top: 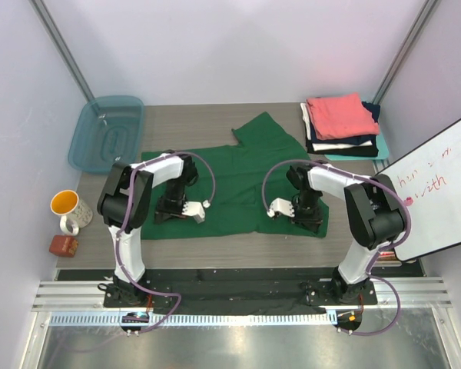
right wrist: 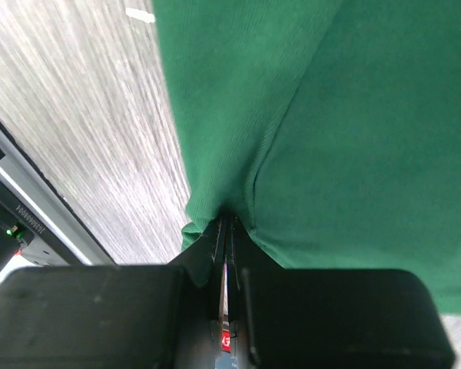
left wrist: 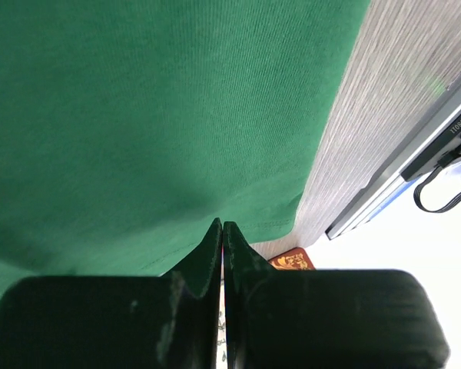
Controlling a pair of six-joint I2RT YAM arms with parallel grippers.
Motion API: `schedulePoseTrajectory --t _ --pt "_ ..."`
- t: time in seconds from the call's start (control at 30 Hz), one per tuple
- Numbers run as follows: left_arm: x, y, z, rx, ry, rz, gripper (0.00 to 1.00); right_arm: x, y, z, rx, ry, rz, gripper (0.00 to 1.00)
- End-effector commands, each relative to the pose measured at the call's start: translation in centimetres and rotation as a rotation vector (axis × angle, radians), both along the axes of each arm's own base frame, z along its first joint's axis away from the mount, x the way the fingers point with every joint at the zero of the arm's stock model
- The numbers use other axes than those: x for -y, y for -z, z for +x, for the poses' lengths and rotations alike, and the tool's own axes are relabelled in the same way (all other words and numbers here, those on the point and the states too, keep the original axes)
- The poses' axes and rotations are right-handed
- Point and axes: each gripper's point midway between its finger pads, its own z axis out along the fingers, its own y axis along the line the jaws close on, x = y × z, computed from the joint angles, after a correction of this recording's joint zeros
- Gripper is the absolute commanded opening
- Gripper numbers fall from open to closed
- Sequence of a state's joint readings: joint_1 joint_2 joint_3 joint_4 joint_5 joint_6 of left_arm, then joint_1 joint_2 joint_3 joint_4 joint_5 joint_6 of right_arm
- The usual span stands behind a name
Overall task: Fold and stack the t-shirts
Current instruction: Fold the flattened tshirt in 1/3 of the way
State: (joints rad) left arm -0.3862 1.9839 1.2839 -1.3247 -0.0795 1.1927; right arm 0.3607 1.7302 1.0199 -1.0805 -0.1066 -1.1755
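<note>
We see the green t-shirt [top: 238,181] lying spread out in the middle of the table [top: 192,123], mostly flat, with one sleeve pointing to the far side. Its near edge is close to the two arms.

The left gripper [top: 167,215] is down on the near left part of this shirt. In the left wrist view its fingers are pressed fully together [left wrist: 222,228]. The green cloth [left wrist: 154,115] lies on both sides of the tips, with small creases running toward them, so it seems to have the cloth pinched close to the hem.

The right gripper [top: 307,219] is down on the near right part of the same shirt. In the right wrist view its fingers are also closed [right wrist: 227,223], and the cloth [right wrist: 330,115] gathers into a clear pucker between them, next to the shirt's edge and the bare table.

The pile of folded t-shirts [top: 342,127] is at the far right corner of the table, well apart from the green one. The coral-pink one is on top, then white and dark ones, and a teal one at the bottom.

A blue-green plastic tub [top: 107,132] stands at the far left. A mug [top: 65,206] with an orange inside is at the left, beside the table's edge. A whiteboard [top: 438,192] with red writing leans at the right.
</note>
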Motion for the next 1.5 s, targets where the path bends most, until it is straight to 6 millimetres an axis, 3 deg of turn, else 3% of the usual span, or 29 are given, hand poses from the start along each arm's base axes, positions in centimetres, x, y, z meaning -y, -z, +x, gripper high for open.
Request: schedulePoseTrajectory --t 0.0,0.13,0.3,0.63,0.9,1.13,1.47 --pt "-0.9 0.4 -0.6 -0.018 0.008 0.056 0.0 0.3 1.1 0.7 0.028 -0.007 -0.026 0.06" --pt "-2.3 1.7 -1.3 0.005 0.037 0.111 0.0 1.3 1.9 2.5 0.127 -0.024 -0.057 0.05" --pt "-4.0 3.7 -1.1 0.086 0.071 0.177 0.0 3.3 1.7 2.8 0.156 -0.035 -0.115 0.05" --pt "-3.0 4.1 -0.9 0.139 0.014 0.144 0.0 3.7 1.6 1.9 0.173 -0.051 -0.103 0.05" --pt "-3.1 3.6 -2.7 0.146 0.01 0.127 0.0 3.5 2.4 0.5 0.143 -0.034 -0.085 0.04" --pt "-3.1 4.1 -4.9 0.126 0.009 0.128 0.0 3.5 3.5 -2.3 0.093 -0.019 -0.089 0.04" --pt "-2.1 4.9 -6.7 0.122 0.016 0.107 0.0 4.2 3.2 -5.1 0.047 -0.037 -0.103 0.04"
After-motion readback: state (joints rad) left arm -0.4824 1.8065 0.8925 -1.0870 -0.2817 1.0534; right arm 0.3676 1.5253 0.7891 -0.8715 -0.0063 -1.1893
